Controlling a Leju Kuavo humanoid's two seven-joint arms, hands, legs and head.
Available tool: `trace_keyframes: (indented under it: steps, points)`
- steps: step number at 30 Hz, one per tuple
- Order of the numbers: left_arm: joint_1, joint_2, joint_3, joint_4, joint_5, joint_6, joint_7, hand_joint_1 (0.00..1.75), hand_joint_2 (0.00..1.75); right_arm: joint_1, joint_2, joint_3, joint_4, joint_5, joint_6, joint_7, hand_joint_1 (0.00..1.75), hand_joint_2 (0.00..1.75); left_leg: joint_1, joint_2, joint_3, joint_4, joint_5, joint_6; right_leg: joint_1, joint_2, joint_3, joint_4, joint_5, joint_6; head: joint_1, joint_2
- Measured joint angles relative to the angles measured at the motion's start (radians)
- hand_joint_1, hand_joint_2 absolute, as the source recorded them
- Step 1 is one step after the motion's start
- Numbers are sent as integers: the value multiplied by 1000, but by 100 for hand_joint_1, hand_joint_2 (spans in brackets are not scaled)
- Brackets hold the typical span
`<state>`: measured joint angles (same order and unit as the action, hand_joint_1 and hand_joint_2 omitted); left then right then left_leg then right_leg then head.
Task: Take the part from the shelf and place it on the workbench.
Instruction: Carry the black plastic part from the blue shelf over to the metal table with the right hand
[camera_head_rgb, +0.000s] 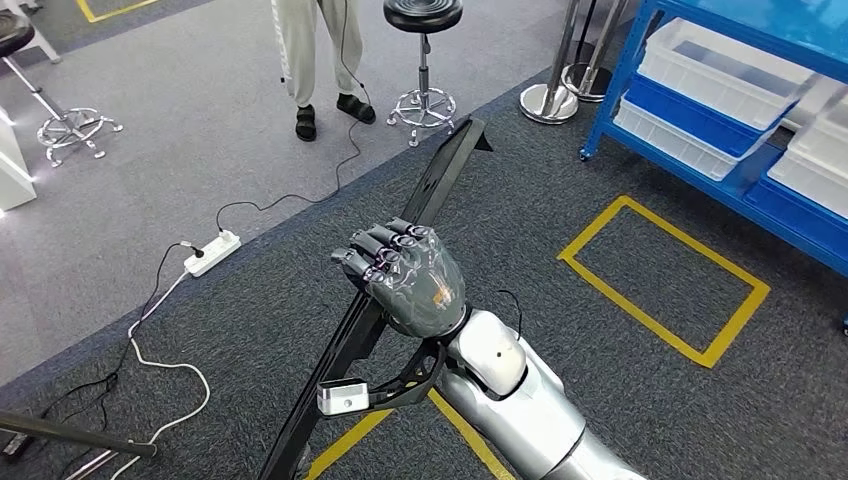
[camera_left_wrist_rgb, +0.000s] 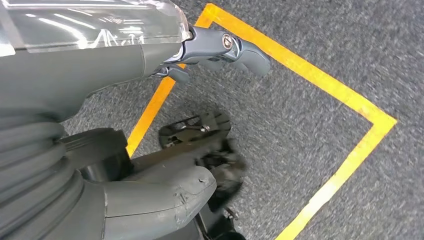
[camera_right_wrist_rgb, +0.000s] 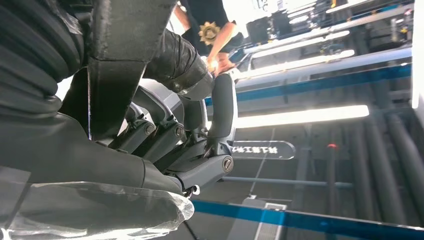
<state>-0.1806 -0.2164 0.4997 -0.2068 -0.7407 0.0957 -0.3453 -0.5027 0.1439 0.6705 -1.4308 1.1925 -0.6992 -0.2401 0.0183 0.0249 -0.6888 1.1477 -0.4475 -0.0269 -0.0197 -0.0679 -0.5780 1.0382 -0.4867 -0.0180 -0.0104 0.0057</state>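
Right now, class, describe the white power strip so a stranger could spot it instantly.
Start at the border where the dark carpet meets the lighter grey floor, left of the robot hand gripping the long black part. The power strip lies on that border. It is a short white block with a black cable and a white cable running from it, unlike the chrome-based stools nearby.

part (camera_head_rgb: 400, 260) lower end cut off; person (camera_head_rgb: 315, 55) cropped above legs
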Motion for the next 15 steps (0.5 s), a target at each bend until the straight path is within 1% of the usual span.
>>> trace_keyframes:
  steps: [1,2,3,4,5,6,7,8,9,10,11,12,13,14,15]
  points:
    - [-1,0,0,0,-4,4,1,0,175,0,-1,-1,-2,0,0,1,175,175,-5,19,33,-61,21,5,3,-10,4,1,-4,4,0,0]
    - [-3,0,0,0,-8,7,4,0,175,0,-2,-1,-5,0,0,3,175,175,-9,34,53,-102,30,12,5,-18,7,0,-7,10,0,0]
    - [-3,0,0,0,-12,8,7,0,175,0,-4,-2,-8,1,0,4,175,175,-14,40,61,-119,29,18,8,-27,9,-1,-9,15,0,0]
    - [-2,0,0,0,-16,9,11,0,175,0,-6,-3,-10,2,0,6,175,175,-18,31,61,-122,28,24,11,-36,12,-2,-11,20,1,0]
    - [0,0,0,0,-20,8,14,0,175,0,-8,-3,-13,4,0,8,175,175,-15,20,62,-125,29,31,10,-42,15,-4,-13,26,1,0]
    - [2,1,0,0,-22,6,17,0,175,1,-9,-3,-17,6,0,10,175,175,-13,9,65,-130,31,37,9,-31,16,1,-20,31,1,0]
    - [2,1,0,0,-23,2,19,0,175,2,-11,-4,-22,8,0,11,175,175,-10,-1,68,-135,34,44,7,-11,8,22,-36,35,1,0]
    - [2,1,0,0,-23,-4,21,0,175,3,-14,-5,-27,8,-1,12,175,175,-8,-11,70,-140,37,51,5,16,-9,62,-61,38,1,0]
    - [1,1,0,0,-22,-12,22,0,175,5,-18,-6,-31,8,-1,12,175,175,-9,-22,70,-141,37,56,4,42,-38,120,-91,38,1,0]
    - [0,1,0,0,-19,-20,22,0,175,9,-23,-7,-33,6,-1,13,175,175,-9,-33,70,-140,38,59,5,55,-73,186,-119,38,2,0]
    - [1,1,0,0,-17,-27,22,0,175,14,-27,-8,-34,4,-1,13,175,175,-10,-47,70,-140,37,60,5,61,-103,239,-134,38,2,0]
    - [3,2,0,0,-14,-33,22,0,175,18,-31,-8,-34,1,0,13,175,175,-10,-61,70,-138,37,61,6,64,-121,263,-129,37,2,0]
    - [5,2,1,0,-12,-35,21,0,175,20,-32,-8,-35,-1,0,13,175,175,-10,-74,70,-136,36,60,6,67,-125,257,-110,36,2,0]
    - [7,3,1,0,-11,-37,21,0,175,22,-33,-7,-35,-3,0,13,175,175,-10,-85,70,-134,36,59,5,69,-117,230,-82,35,2,0]
    - [8,3,1,0,-9,-39,19,0,175,22,-34,-7,-37,-4,0,13,175,175,-10,-96,70,-131,34,58,5,75,-98,181,-47,33,2,0]
